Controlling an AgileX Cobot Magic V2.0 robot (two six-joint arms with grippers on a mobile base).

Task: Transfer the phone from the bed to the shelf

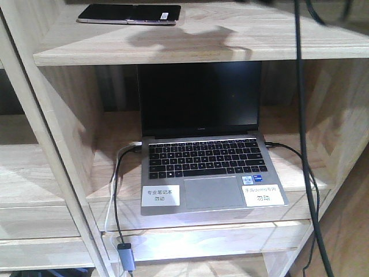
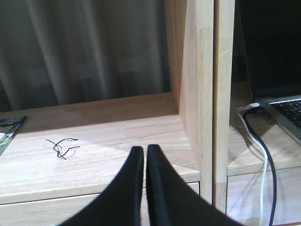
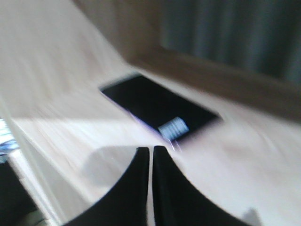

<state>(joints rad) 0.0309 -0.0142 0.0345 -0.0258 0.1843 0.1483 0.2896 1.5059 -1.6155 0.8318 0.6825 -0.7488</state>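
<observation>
Right claw (image 3: 150, 149) just short of phone (image 3: 157, 108)

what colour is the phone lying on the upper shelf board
Glossy black, with a thin metallic edge: the flat rectangular phone on the light wooden shelf. It shows best in the exterior front-facing view.

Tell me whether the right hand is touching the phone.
Apart. In the right wrist view the right hand is shut with nothing in it, and a strip of bare shelf board shows between its tips and the phone lying flat.
</observation>
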